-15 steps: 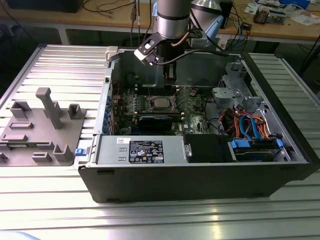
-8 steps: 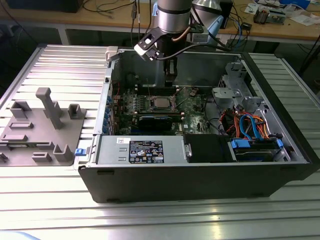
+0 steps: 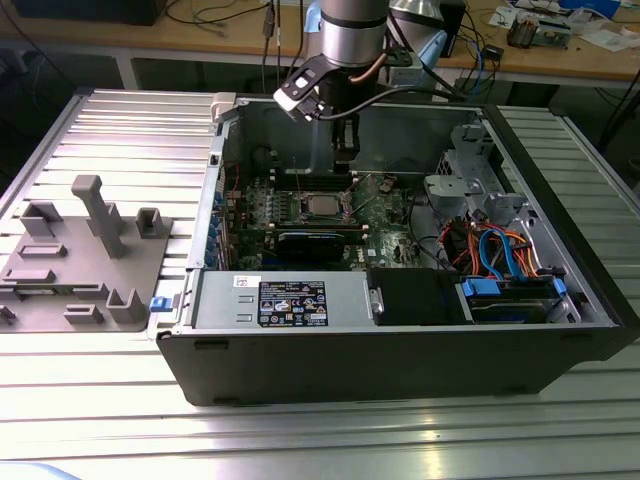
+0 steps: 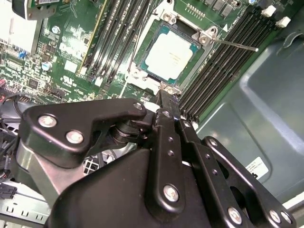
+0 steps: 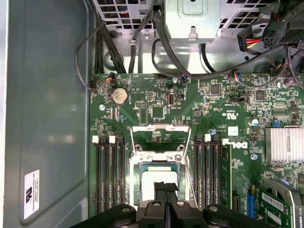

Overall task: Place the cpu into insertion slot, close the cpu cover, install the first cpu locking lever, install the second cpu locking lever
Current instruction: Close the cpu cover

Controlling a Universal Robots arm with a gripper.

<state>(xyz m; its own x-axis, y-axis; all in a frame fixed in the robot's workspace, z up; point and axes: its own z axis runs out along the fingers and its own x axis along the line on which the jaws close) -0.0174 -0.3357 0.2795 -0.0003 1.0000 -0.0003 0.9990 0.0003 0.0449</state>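
Note:
The cpu [image 4: 170, 50] lies flat in the insertion slot [image 4: 138, 72] on the green board, silvery top up. In the first wrist view the cpu [image 5: 151, 177] shows partly behind my fingertips. The cpu cover [image 5: 160, 128] looks swung back off the slot, with green board showing through its window. A thin locking lever [image 4: 235, 45] sticks out free beside the slot. My gripper [image 5: 165, 187] hangs just above the slot's near edge, its two black fingers pressed together with nothing between them. In the exterior view the gripper [image 3: 345, 152] hangs inside the open computer case over the cpu [image 3: 318, 205].
Black memory slots [image 5: 109, 175] flank the socket on both sides. Black cables [image 5: 166, 52] and a metal drive cage [image 5: 192, 19] lie beyond it. A finned heat sink [image 5: 285, 145] stands to one side. A grey fixture [image 3: 85, 255] sits on the table at the exterior view's left.

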